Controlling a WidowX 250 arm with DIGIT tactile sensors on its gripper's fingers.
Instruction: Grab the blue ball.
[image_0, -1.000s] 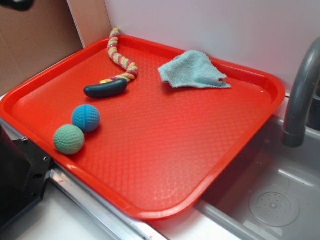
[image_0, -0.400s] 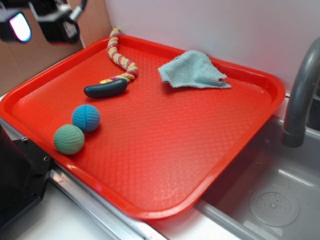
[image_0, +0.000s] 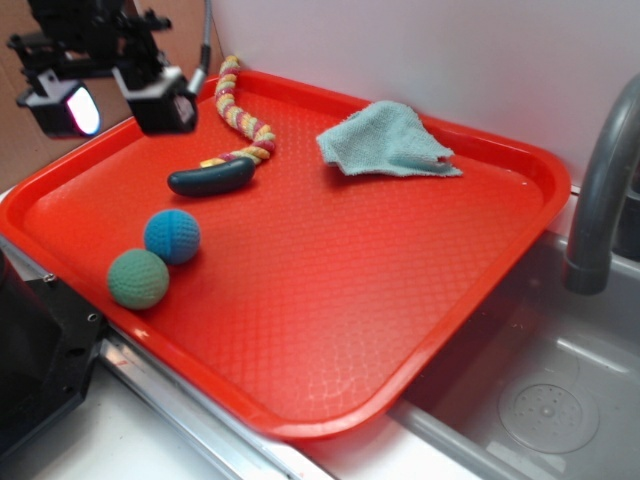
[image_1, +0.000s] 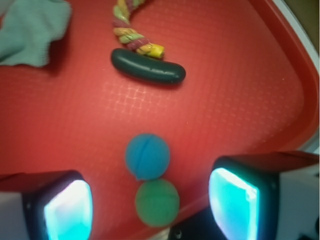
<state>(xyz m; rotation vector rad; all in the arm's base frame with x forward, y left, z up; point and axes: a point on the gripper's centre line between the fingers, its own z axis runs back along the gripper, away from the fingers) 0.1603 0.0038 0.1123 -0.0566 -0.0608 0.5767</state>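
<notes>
I am hovering high over the tray's (image_0: 520, 210) left side, jaws apart and empty, eyeing the blue ball (image_0: 172, 236) touching the green ball (image_0: 138, 278): probably light, soft, grippy; pinching across its free sides.
</notes>
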